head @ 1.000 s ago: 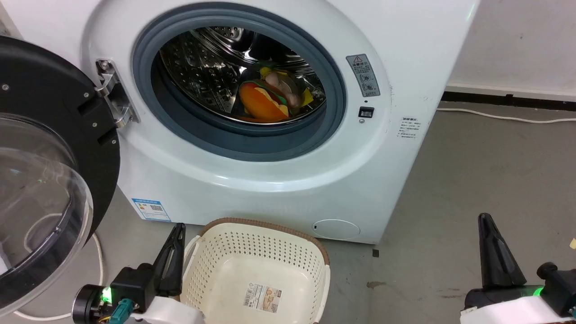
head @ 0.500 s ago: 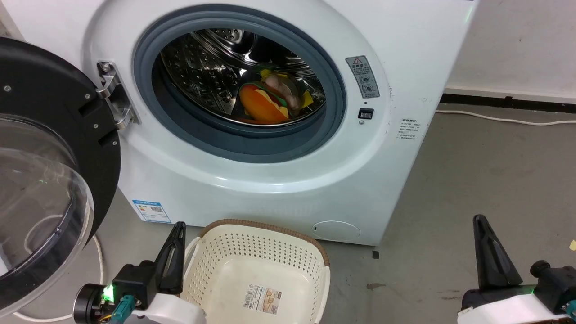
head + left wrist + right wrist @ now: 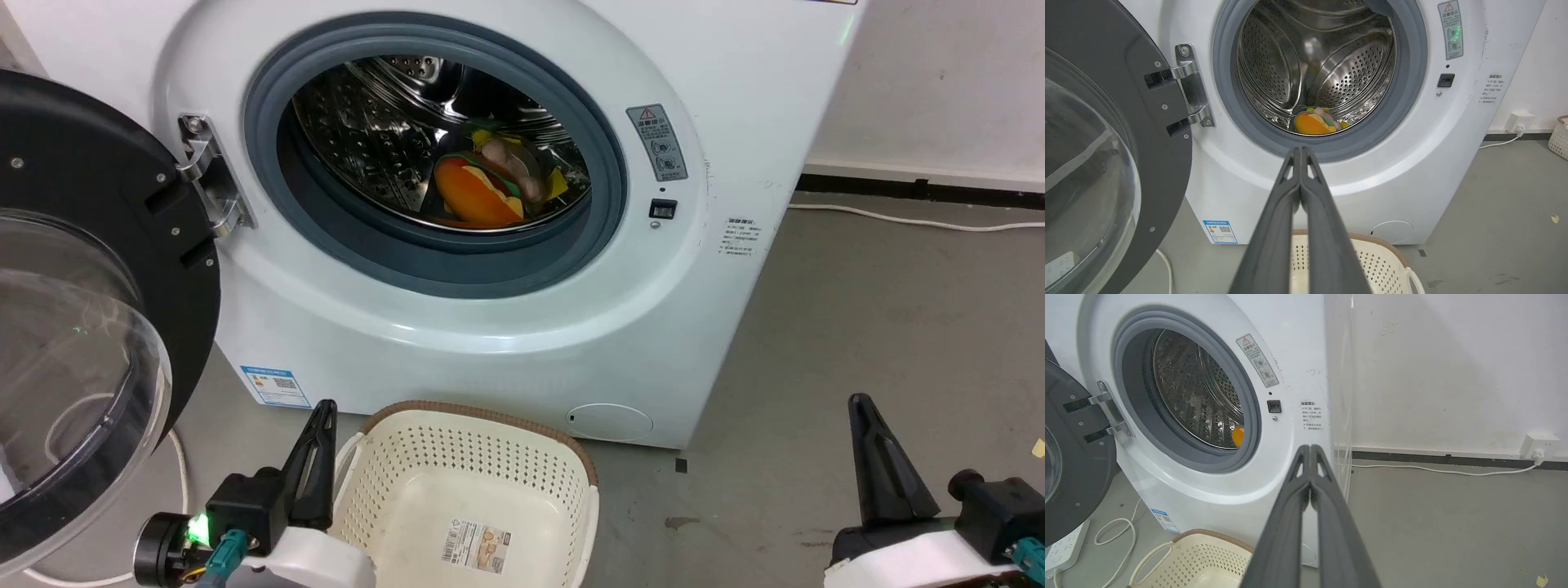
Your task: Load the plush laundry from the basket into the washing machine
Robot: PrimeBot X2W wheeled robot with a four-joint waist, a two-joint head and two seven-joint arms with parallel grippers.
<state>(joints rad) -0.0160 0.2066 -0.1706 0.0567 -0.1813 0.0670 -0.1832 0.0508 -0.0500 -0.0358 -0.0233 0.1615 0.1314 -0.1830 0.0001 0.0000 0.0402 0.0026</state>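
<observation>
Nearest, the left gripper and the right gripper each have their fingers pressed together, holding nothing. The left is before the lower left front of the washing machine, the right well off to the machine's right, above the grey floor. The basket stands just before the machine's base, a paper label on its bottom. The door stands open at the machine's left. Farthest in, the plush laundry lies at the bottom of the machine's drum — orange cushion facing the opening.

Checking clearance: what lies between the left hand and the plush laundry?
The grey rubber ring, its lower lip, seen in the left wrist view; otherwise bare.
</observation>
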